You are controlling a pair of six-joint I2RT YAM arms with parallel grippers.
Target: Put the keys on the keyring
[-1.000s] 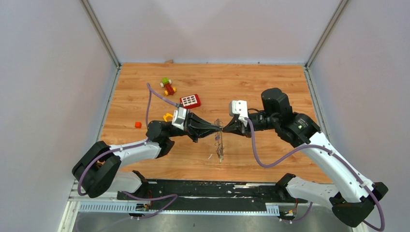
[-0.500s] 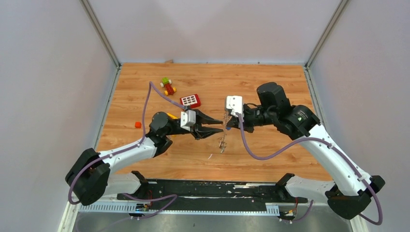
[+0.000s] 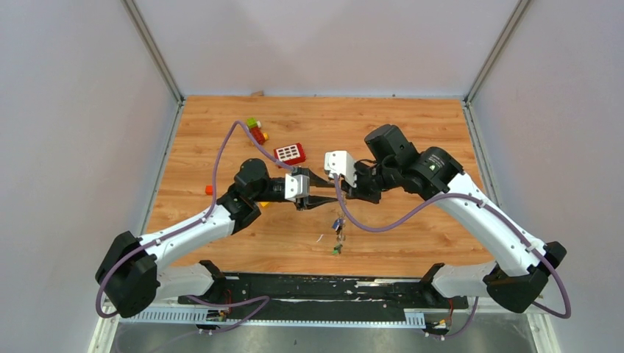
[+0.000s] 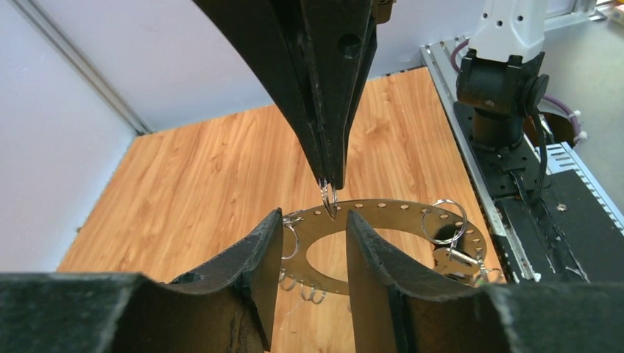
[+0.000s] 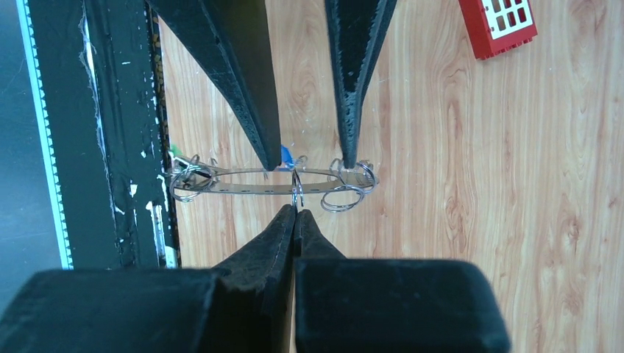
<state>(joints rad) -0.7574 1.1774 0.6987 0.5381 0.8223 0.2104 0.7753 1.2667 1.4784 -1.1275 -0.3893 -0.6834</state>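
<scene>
Right hand [image 5: 296, 212] clamps a small loop [image 5: 296, 190] on the keyring [image 5: 246, 190], seemingly; left hand [image 4: 315, 218] apart.

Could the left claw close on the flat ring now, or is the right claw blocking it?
Probably yes. The left claw is open with its fingertips at the flat ring, and the right claw pinches a small wire loop from the opposite side, between them, so clearance looks tight.

Both arms stretch inward, tips nearly meeting. The left gripper [image 4: 314, 220] holds its jaws apart; the right gripper [image 5: 296, 211] has its jaws pressed together.
</scene>
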